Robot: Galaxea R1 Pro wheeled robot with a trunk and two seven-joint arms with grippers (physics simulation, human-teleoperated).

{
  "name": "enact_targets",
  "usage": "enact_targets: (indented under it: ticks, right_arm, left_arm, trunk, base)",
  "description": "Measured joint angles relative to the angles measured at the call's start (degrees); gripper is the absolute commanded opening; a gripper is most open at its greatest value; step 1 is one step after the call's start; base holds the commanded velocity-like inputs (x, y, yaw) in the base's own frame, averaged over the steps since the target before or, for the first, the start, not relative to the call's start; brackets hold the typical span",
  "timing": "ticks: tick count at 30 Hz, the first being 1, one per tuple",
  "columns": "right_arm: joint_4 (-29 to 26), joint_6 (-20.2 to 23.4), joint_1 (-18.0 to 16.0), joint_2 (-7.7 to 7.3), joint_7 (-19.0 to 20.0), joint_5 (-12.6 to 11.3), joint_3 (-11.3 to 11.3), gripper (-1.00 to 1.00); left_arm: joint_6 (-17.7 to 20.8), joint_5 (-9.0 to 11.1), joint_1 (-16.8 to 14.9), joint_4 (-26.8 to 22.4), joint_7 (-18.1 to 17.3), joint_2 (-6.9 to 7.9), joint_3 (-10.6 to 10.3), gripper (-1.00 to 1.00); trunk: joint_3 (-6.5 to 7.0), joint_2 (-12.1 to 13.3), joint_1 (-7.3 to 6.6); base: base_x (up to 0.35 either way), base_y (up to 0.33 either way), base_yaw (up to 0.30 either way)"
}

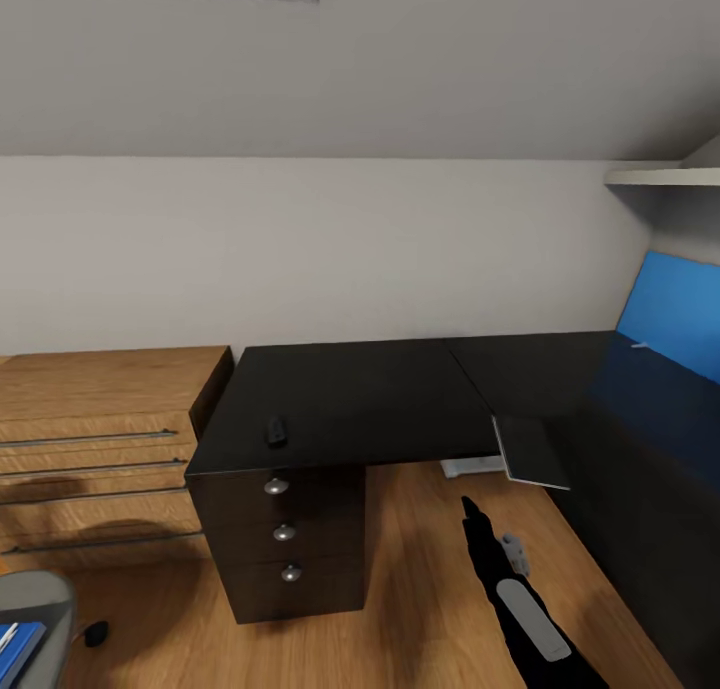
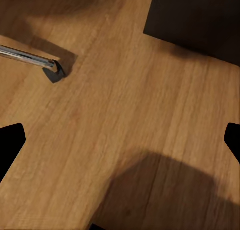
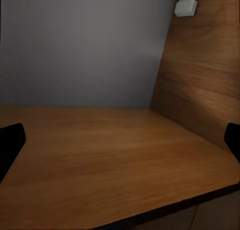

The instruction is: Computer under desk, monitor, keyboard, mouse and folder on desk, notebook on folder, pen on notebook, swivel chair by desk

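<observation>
The flat bright blue folder (image 1: 16, 649) lies on the grey swivel chair (image 1: 40, 591), near the left gripper (image 2: 120, 142). That gripper is spread wide and empty, like the right gripper (image 3: 120, 140). A bump could roll the chair, and the folder might slide off.

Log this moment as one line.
mouse on desk | folder on swivel chair | left gripper open | right gripper open

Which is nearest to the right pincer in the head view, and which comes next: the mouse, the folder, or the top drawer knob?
From the right pincer:
1. Top drawer knob, to its left on the front of the desk.
2. Mouse, on the desk top just above that knob, slightly farther.
3. Folder, on the chair at the lower left corner, clearly farthest.
</observation>
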Motion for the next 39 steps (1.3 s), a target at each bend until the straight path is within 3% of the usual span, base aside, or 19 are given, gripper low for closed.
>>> enact_targets:
  ticks: [7, 11, 17, 25, 29, 39]
  right_arm:
    - [-0.1, 0.0, 0.0, 0.0, 0.5, -0.3, -4.3, 1.0]
    - [-0.2, -0.2, 0.0, -0.05, 3.3, -0.4, -7.3, 1.0]
    - [-0.1, -0.2, 0.0, -0.09, 7.6, -0.5, -8.6, 1.0]
    - [-0.1, -0.2, 0.0, 0.05, 9.3, -1.0, -9.3, 1.0]
    - [-0.1, -0.2, 0.0, 0.15, 9.5, -3.3, -10.2, 1.0]
    - [0.0, -0.3, 0.0, 0.27, 9.7, -13.2, -11.5, 1.0]
  left_arm:
    - [0.0, 0.0, 0.0, 0.0, -0.2, -0.05, -0.1, 1.0]
    - [0.0, -0.1, 0.0, 0.0, -0.3, -0.07, -0.1, 1.0]
    - [0.0, -0.1, 0.0, 0.0, -0.3, -0.07, -0.1, 1.0]
    - [0.0, -0.1, 0.0, 0.0, -0.3, -0.07, -0.1, 1.0]
    - [-0.1, -0.1, 0.0, 0.0, -0.3, -0.07, -0.1, 1.0]
    - [0.0, -0.1, 0.0, 0.0, -0.3, -0.07, -0.1, 1.0]
  trunk:
    - [0.0, 0.0, 0.0]
    - [0.0, 0.0, 0.0]
    - [0.0, 0.0, 0.0]
    - [0.0, 0.0, 0.0]
    - [0.0, 0.0, 0.0]
    - [0.0, 0.0, 0.0]
  base:
    - [0.0, 0.0, 0.0]
    - [0.0, 0.0, 0.0]
    - [0.0, 0.0, 0.0]
    - [0.0, 0.0, 0.0]
    - [0.0, 0.0, 0.0]
    - [0.0, 0.0, 0.0]
